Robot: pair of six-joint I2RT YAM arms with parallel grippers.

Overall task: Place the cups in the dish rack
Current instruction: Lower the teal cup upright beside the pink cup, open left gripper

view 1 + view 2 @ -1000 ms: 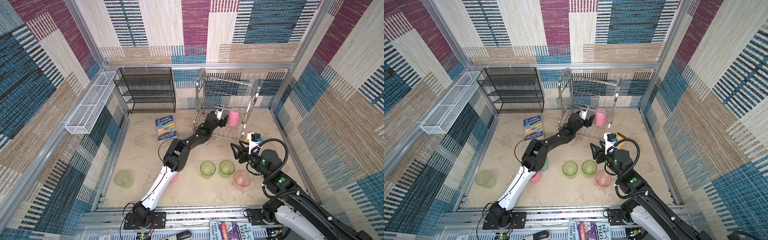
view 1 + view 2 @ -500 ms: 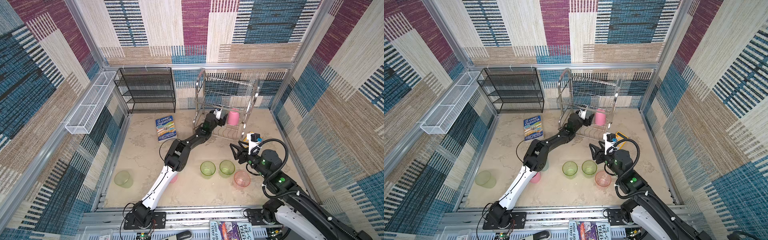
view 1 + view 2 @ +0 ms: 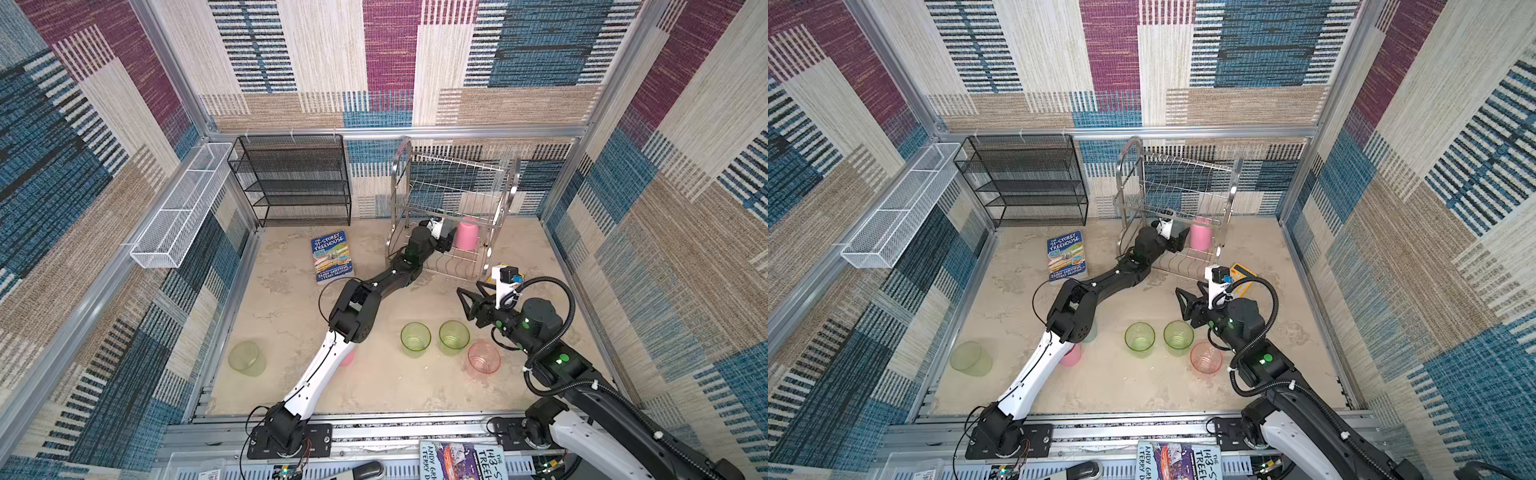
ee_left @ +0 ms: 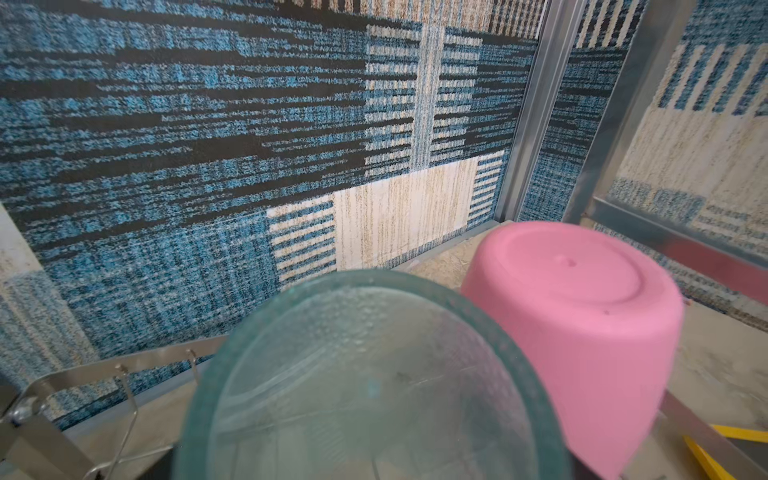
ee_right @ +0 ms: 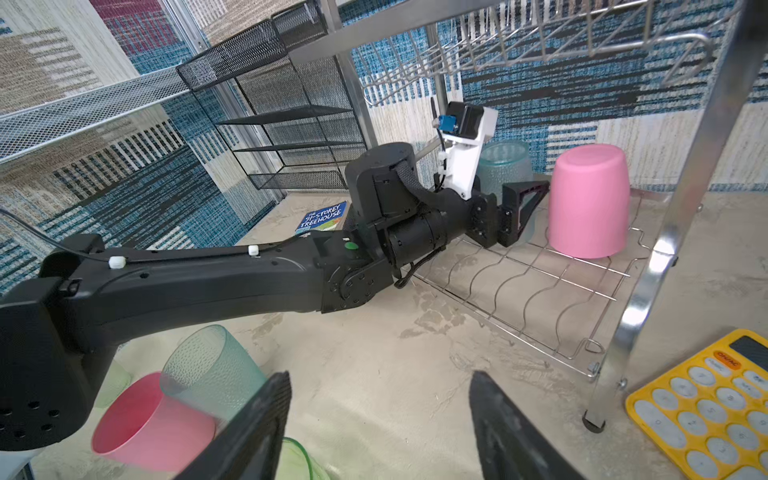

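Your left claw (image 3: pixel 445 240) is in the dish rack (image 5: pixel 690 178), at a teal cup (image 4: pixel 374 386).

The teal cup sits upside down on the rack's low shelf, at the far side of the counter (image 3: pixel 291 316). One claw finger (image 5: pixel 524 198) is between it and an upside-down pink cup (image 3: pixel 467 233) just to its right. I cannot tell if the claw is holding the teal cup or not. Your right claw (image 5: pixel 379 376) hangs spread wide with nothing in it, close to the rack's near right leg. A green cup (image 3: pixel 415 338), a second green cup (image 3: pixel 454 334) and a salmon cup (image 3: pixel 484 358) stand open side up, nearer to you.
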